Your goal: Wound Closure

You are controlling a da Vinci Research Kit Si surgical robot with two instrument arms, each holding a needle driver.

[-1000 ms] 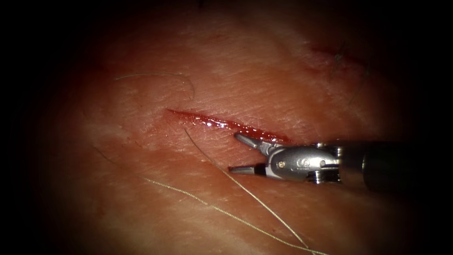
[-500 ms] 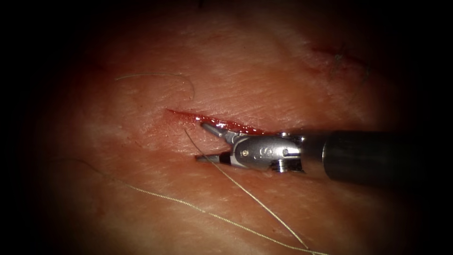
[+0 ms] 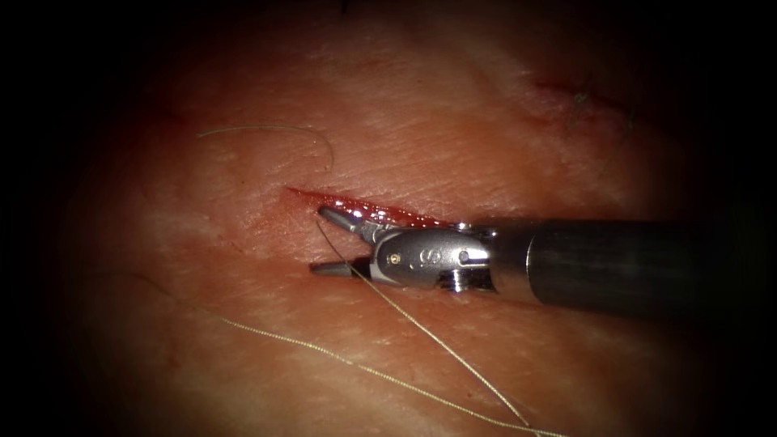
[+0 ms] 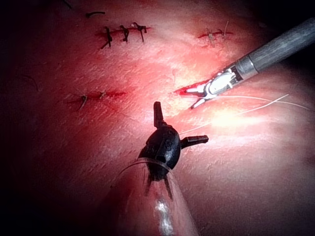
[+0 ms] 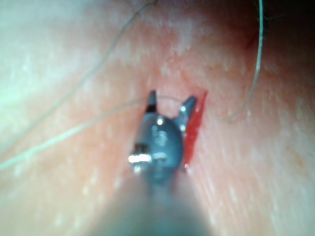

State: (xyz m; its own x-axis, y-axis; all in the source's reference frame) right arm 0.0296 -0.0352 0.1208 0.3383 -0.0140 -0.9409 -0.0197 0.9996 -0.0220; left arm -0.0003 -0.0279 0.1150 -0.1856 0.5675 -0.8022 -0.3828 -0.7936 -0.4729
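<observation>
The tissue bears a short red cut (image 3: 380, 213), which is also seen in the wrist views (image 4: 183, 90) (image 5: 195, 127). My right tool (image 3: 321, 241) comes in from the right and lies along the cut's lower edge with its jaws open. A pale thread (image 3: 421, 328) runs up from the lower right, and its end lies between those open jaws without being held (image 5: 167, 99). My left tool (image 4: 179, 126) hovers above the tissue short of the cut. Its jaws are spread wide and hold nothing. The right tool (image 4: 204, 92) sits beyond it at the cut.
A second strand of thread (image 3: 324, 350) crosses the tissue lower down. A thin curved strand (image 3: 275, 128) lies above the cut's left end. Other cuts closed with dark stitches (image 4: 123, 33) (image 4: 93, 96) (image 4: 211, 34) lie farther off, and one (image 3: 579, 97) lies at the upper right.
My right tool has slid left along the cut with its jaws still open. They now straddle the end of the thread. The lower strand shifted slightly.
</observation>
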